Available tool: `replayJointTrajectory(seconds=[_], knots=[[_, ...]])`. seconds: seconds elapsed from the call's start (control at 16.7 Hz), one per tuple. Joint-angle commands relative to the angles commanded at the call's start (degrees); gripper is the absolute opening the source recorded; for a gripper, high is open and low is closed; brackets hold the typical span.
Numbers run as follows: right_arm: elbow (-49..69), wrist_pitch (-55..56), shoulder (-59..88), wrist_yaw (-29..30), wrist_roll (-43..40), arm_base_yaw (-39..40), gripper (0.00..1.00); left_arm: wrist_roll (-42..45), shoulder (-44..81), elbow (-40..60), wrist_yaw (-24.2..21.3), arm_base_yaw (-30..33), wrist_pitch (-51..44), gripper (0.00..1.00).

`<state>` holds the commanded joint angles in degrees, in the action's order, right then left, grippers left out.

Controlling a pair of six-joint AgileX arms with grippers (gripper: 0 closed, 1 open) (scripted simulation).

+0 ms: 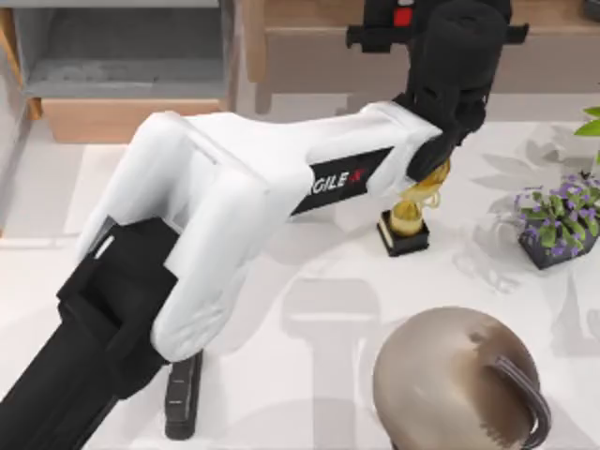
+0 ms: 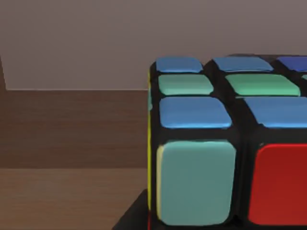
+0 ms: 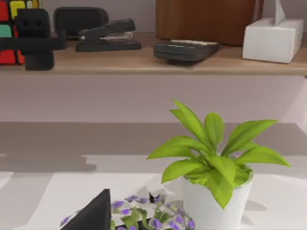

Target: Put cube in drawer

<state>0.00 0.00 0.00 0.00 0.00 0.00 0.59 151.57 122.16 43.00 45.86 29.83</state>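
Note:
The cube point(image 1: 403, 16) stands on the wooden shelf point(image 1: 309, 28) at the back, right of the middle. My left arm reaches across the table from the front left, and its gripper point(image 1: 403, 30) is right at the cube. In the left wrist view the cube point(image 2: 216, 143) is very near, with blue, green, teal and red stickers on a black grid. The right wrist view has the left gripper point(image 3: 31, 40) in front of the cube point(image 3: 7, 33). The drawer point(image 1: 122, 117) stands pulled open at the back left, with grey inner walls and a light-wood front.
A gold trophy point(image 1: 408, 220) stands under the left forearm. A purple-flowered plant point(image 1: 558, 220) and a green potted plant point(image 3: 216, 167) are at the right. On the shelf lie a stapler point(image 3: 108, 33), a calculator point(image 3: 184, 49) and a tissue box point(image 3: 273, 38). A rounded brown object point(image 1: 459, 380) sits front right.

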Motion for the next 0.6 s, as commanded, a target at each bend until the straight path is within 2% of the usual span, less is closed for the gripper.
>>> replayJointTrajectory(seconds=[0.3,0.6], knots=[[0.0,0.0,0.0,0.0,0.0,0.0,1.0,0.1,-0.3,-0.2,0.1,0.3,0.0,0.0],[0.0,0.0,0.0,0.0,0.0,0.0,1.0,0.2,-4.8,-5.3,1.1,1.3,0.5,0.0]])
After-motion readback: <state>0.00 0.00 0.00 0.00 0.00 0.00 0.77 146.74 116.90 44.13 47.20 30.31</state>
